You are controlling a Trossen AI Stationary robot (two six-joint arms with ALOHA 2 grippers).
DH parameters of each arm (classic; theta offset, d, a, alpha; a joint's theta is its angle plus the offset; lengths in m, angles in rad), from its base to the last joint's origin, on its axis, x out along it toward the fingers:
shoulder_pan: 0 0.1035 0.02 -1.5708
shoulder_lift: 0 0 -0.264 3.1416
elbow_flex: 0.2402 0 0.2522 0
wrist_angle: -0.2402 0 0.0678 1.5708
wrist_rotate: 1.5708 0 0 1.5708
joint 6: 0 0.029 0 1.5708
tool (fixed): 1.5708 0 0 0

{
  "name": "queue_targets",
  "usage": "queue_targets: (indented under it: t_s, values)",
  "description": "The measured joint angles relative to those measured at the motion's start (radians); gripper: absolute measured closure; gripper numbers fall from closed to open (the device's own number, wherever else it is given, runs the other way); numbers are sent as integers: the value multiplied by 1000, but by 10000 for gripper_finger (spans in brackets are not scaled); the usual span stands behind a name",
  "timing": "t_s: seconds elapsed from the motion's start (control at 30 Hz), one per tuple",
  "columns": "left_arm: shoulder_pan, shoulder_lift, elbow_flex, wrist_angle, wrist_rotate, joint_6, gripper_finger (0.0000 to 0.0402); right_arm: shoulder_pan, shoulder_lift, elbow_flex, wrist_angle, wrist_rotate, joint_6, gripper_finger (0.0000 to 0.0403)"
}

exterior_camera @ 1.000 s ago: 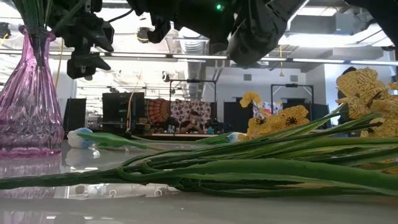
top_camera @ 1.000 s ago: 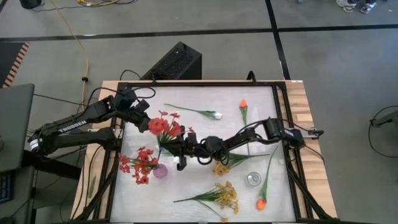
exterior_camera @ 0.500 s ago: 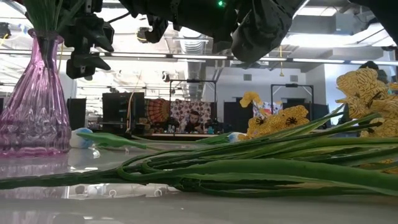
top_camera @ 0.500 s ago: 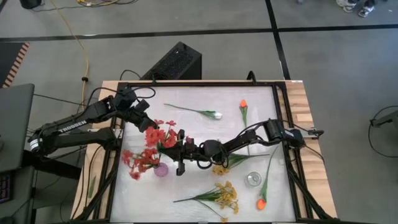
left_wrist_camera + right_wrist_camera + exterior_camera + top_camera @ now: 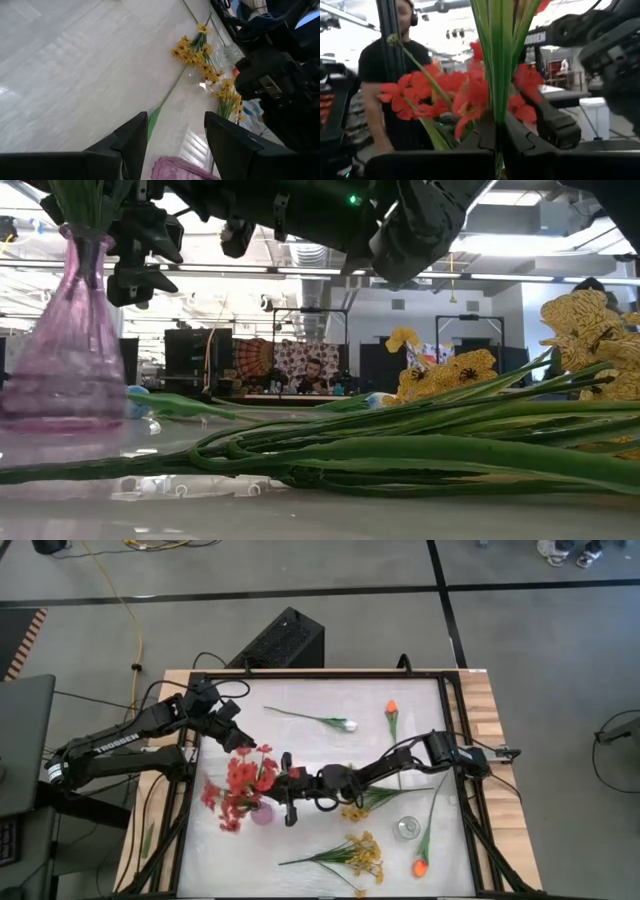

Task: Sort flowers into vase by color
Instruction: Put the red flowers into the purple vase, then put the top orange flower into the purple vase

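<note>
**Red flowers going into the pink vase**

The right gripper (image 5: pixel 288 792) reaches far across the table to the left side. Its two fingers are closed tight on the green stems of the red flowers (image 5: pixel 238 785). The wrist view shows the stems pinched between the fingers (image 5: pixel 485 142), with the red blooms just past them. The red flowers stand right over the pink glass vase (image 5: pixel 261 813), and some red blooms already sit in it. The vase (image 5: pixel 78 350) looks blurry in the low view.

The left gripper (image 5: pixel 232 732) waits near the back left edge of the table, just behind the red flowers. Its fingers (image 5: pixel 134 137) are spread apart and hold nothing. The two grippers are close together, so there is little room between them there.

The white table (image 5: pixel 300 740) has a black frame around its edge. The middle back part has a white bud flower (image 5: pixel 318 720) lying on it. One orange tulip (image 5: pixel 392 715) lies at the back right, and another orange tulip (image 5: pixel 424 840) lies at the front right. Yellow flowers (image 5: pixel 350 856) lie at the front, and more yellow flowers (image 5: pixel 356 808) lie under the right arm. A small clear glass (image 5: pixel 406 828) stands near the front right.

A person in black (image 5: pixel 395 80) stands in the room behind.
</note>
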Motion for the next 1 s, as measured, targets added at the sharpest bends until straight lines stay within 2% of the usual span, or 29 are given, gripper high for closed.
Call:
queue_targets:
  t_s: [0.23, 0.37, 0.5, 0.67, 0.77, 0.87, 1.0]
  values:
    - [0, 0, 0, 0, 0, 14, 219, -4, 0, 0, -60, -36, 0, 369]
    - [0, 0, 0, 0, 0, 15, 219, -6, 0, 0, -69, -36, -3, 353]
    - [0, 0, 0, 0, 0, 16, 219, -15, -2, 0, -98, -36, 26, 314]
    - [0, -3, 0, 1, 0, 44, 219, -24, -32, 0, -176, -71, 140, 241]
    - [0, -3, 0, 12, 0, 64, 219, -28, -73, 0, -306, -160, 187, 198]
    - [0, -3, 0, 39, 0, 82, 219, -37, -149, 0, -517, -244, 195, 165]
    - [0, -3, 0, 67, -3, 119, 219, -51, -273, 0, -846, -266, 179, 146]
